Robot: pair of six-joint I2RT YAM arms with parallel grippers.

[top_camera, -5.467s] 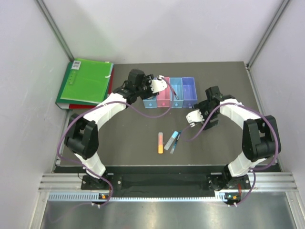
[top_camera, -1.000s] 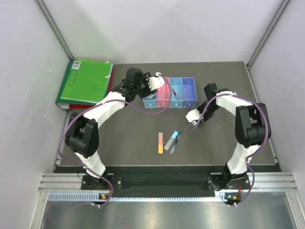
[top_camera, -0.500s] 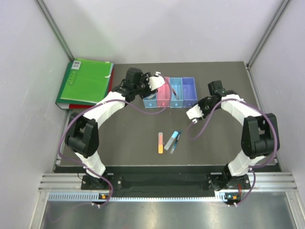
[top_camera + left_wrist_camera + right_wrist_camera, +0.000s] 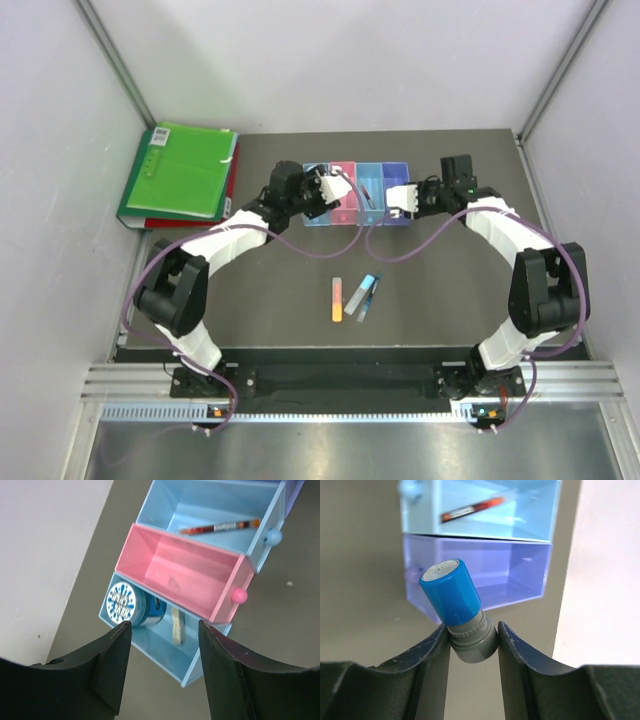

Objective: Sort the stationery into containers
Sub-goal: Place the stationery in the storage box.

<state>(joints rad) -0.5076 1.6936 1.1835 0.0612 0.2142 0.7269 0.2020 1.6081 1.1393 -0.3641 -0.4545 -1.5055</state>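
The tiny blue-capped piece (image 4: 451, 597) sat right between the fingers of my right gripper (image 4: 472, 632), pinched by its grey base, cap aimed at the purple bin (image 4: 520, 565) just ahead. My left gripper (image 4: 164, 626) hung partly open over the pink bin (image 4: 185, 570), holding nothing. The blue tape roll (image 4: 125, 605) lay in the end light blue bin (image 4: 165, 655) beneath it.
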